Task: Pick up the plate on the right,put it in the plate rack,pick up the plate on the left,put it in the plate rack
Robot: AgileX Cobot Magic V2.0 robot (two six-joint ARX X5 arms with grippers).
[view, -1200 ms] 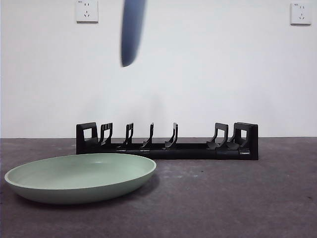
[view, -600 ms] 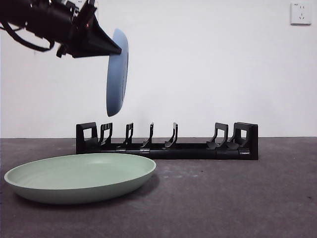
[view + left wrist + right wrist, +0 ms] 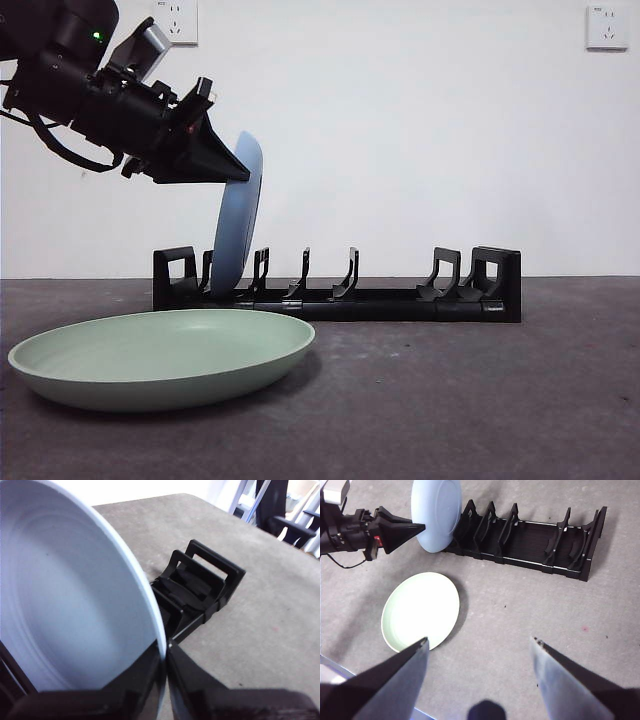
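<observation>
A light blue plate (image 3: 237, 215) stands on edge, leaning a little, with my left gripper (image 3: 235, 172) shut on its upper rim (image 3: 65, 600). Its lower edge sits down between the prongs near the left end of the black plate rack (image 3: 400, 300), seen close in the left wrist view (image 3: 205, 590). A pale green plate (image 3: 160, 355) lies flat on the table in front of the rack's left end. High above the table, my right gripper (image 3: 480, 640) is open and holds nothing. It looks down on the rack (image 3: 530, 540), the blue plate (image 3: 437, 510), the green plate (image 3: 420, 610) and the left gripper (image 3: 412, 528).
The rack's other slots, toward its right end, hold nothing. Grey table surface (image 3: 480, 400) lies in front of the rack on the right. Two wall outlets (image 3: 176, 20) (image 3: 607, 27) are on the white wall behind.
The left gripper has carried the blue plate down from high above the rack. The plate's lower edge now sits between the left-end prongs. The green plate has not moved.
</observation>
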